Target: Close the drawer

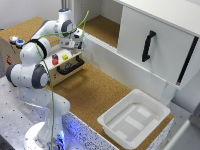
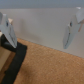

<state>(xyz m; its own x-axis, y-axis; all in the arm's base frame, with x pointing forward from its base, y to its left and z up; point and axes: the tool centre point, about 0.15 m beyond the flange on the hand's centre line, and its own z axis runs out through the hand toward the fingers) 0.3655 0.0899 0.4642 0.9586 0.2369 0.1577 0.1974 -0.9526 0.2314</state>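
The wooden box point(image 1: 56, 54) with red, yellow and green buttons stands on the cork counter at the exterior view's left. Its light-wood drawer front point(image 1: 75, 71) carries a horizontal black bar handle point(image 1: 70, 66). My gripper point(image 1: 79, 45) hangs just above and behind the box, near its right end, touching nothing. In the wrist view the gripper point(image 2: 38, 45) is open and empty, its two fingers point(image 2: 69, 31) wide apart. The black handle point(image 2: 15, 61) shows at the picture's edge, off to one side of the fingers. How far the drawer stands out I cannot tell.
A big white cabinet panel point(image 1: 155, 42) with a vertical black handle point(image 1: 148, 46) stands at the exterior view's right. A white plastic tub point(image 1: 134, 119) sits on the cork counter point(image 1: 95, 92) near its front corner. More of the wooden box point(image 1: 11, 47), with buttons, shows behind the arm.
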